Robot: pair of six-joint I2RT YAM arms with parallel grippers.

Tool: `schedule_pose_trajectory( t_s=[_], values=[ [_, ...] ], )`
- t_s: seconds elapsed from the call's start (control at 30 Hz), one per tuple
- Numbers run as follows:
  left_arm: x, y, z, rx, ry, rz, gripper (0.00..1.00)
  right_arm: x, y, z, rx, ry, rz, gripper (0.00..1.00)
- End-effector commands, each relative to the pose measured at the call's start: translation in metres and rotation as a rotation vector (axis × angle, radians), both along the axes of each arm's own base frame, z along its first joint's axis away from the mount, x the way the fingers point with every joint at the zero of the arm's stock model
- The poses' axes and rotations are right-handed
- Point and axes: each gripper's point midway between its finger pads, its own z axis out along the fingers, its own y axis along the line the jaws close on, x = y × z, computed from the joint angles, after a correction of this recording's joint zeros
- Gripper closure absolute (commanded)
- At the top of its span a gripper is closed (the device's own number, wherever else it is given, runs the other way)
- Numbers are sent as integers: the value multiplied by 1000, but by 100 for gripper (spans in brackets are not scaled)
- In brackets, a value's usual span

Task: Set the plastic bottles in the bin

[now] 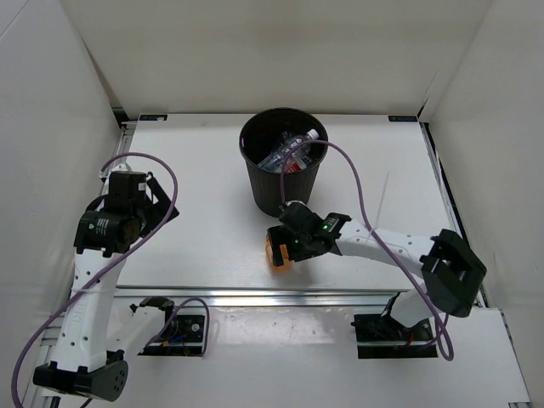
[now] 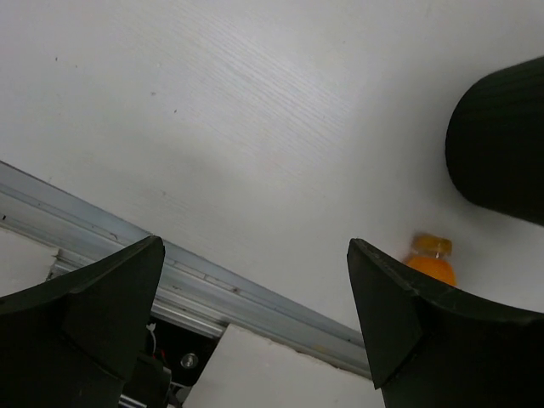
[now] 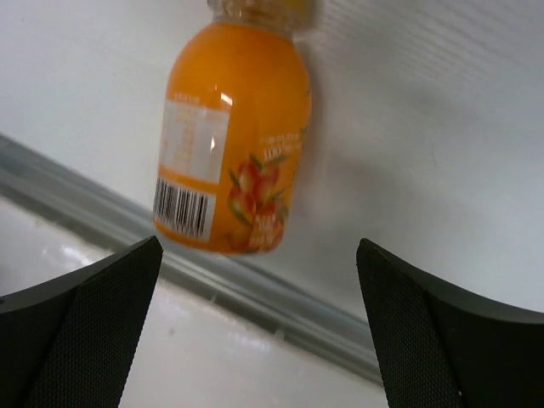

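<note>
Right arm [image 1: 374, 242] has its jaws wide open and empty, right by the orange bottle [image 3: 229, 136] at the worktop's [image 1: 204, 246] near edge, and left arm's [image 1: 106, 228] jaws are open and empty too.

The short orange bottle [image 3: 234, 136], ahead of the right gripper [image 3: 259, 246], was orange-bodied with a white label panel, black barcode and red-green fruit print. The bin [image 1: 283, 161] beyond was plain black. The table [image 2: 255, 127] was white, faintly grained. The gripper's fingers [image 3: 76, 340] were black.

Right fingers [image 1: 291, 245] hang over the orange bottle [image 1: 277, 254], near the bin [image 1: 280, 191].
</note>
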Motion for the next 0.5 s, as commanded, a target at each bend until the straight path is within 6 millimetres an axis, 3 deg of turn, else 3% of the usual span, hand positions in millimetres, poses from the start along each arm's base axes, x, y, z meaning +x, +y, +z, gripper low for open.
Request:
schedule_pose_trajectory(
  t_s=[0.0,0.07,0.33,0.43,0.47],
  values=[
    [-16,-7,-17,-23,78,-56,0,30,20,8,38,-178,-62,1],
    [-23,-9,-26,-29,104,-76,0,32,20,4,45,-191,-67,1],
    [-39,-5,-25,11,104,-107,0,36,40,-15,45,-183,-58,1],
    [-43,-3,-25,33,107,-112,0,37,41,-28,21,-170,-56,6],
    [-45,-3,-26,42,115,-117,0,34,42,-32,23,-151,-55,14]
  ],
)
